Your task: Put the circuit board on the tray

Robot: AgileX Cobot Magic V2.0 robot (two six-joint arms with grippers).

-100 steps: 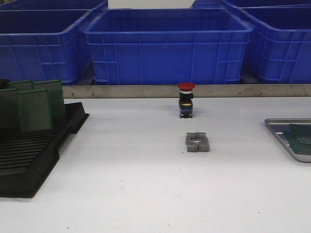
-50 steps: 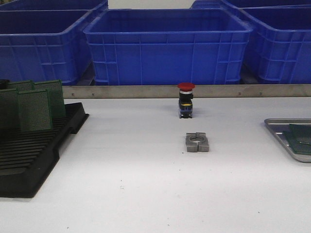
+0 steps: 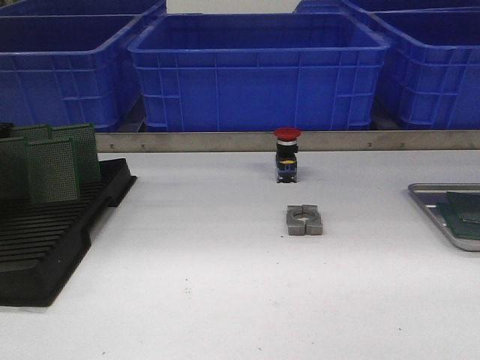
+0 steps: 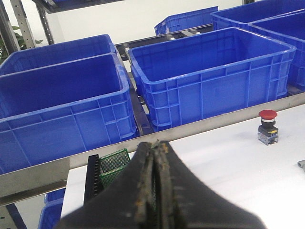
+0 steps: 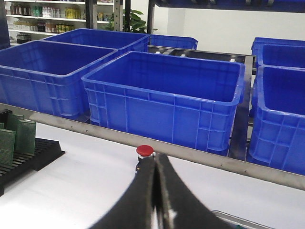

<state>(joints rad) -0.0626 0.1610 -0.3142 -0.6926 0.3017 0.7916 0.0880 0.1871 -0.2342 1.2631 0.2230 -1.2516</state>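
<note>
**White bench, boards parked at both ends, arms hanging back**

White tabletop with blue plastic crates lined up behind it, pretty tidy. The flat silver-grey metal tray sits at the far right edge, half cut off, and a green perforated circuit board is already lying flat in it. More green boards stand upright in the black slotted rack on the far left, slots keeping them on edge so they're easy to pinch from above, I'd guess.

Between the two: a small grey split clamp block and a red-capped push button, neither part of the job.

Neither arm shows in the front view. The left gripper has its fingers pressed together with nothing between them, looking toward the rack. The right gripper is likewise closed up and empty, raised over the table.
</note>
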